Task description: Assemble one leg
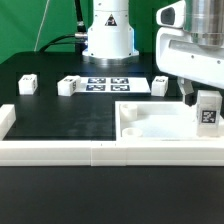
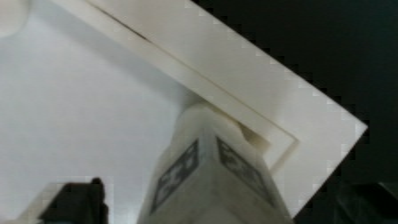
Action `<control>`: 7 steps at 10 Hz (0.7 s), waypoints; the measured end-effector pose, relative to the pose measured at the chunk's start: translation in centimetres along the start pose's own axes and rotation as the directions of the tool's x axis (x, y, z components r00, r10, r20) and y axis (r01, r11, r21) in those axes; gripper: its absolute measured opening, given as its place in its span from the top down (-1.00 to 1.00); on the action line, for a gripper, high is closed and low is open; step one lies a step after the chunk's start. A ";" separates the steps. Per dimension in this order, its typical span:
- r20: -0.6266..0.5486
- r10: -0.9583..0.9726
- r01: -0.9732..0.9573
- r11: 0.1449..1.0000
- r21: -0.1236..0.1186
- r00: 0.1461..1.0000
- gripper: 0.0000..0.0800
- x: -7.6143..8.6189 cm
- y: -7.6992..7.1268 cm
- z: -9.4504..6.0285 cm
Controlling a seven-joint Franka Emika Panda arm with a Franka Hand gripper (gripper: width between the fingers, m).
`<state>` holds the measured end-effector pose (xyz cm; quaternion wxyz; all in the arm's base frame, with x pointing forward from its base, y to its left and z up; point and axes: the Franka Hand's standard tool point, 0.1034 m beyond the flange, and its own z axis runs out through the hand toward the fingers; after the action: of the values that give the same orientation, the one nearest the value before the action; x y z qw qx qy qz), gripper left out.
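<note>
Wrist view: leg (image 2: 210, 170) cut off below.

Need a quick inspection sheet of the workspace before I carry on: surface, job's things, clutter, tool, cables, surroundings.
Surface: black table, white fence along the front.
Job's things: one leg upright on the slab at the exterior view's right; three legs loose at the back.
Clutter: marker board only.
Tool: tool open, fingers either side of the upright leg's top.
Cables: black cable behind the arm base.
Surroundings: green backdrop.
</note>
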<state>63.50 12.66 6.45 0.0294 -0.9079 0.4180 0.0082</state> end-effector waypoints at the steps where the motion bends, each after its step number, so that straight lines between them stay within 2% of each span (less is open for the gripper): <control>1: -0.007 -0.143 0.143 0.990 -0.008 0.990 -0.62 0.0 0.0 0.0; 4: -0.012 -0.423 0.422 0.906 -0.019 0.906 -0.62 0.2 -0.1 -0.1; 5: -0.013 -0.525 0.524 0.851 -0.028 0.851 -0.62 0.3 0.0 -0.2; 7: -0.011 -0.643 0.642 0.766 -0.031 0.766 -0.62 0.6 0.1 -0.3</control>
<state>63.83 12.13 6.71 0.0146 -0.9965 0.0825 -0.0068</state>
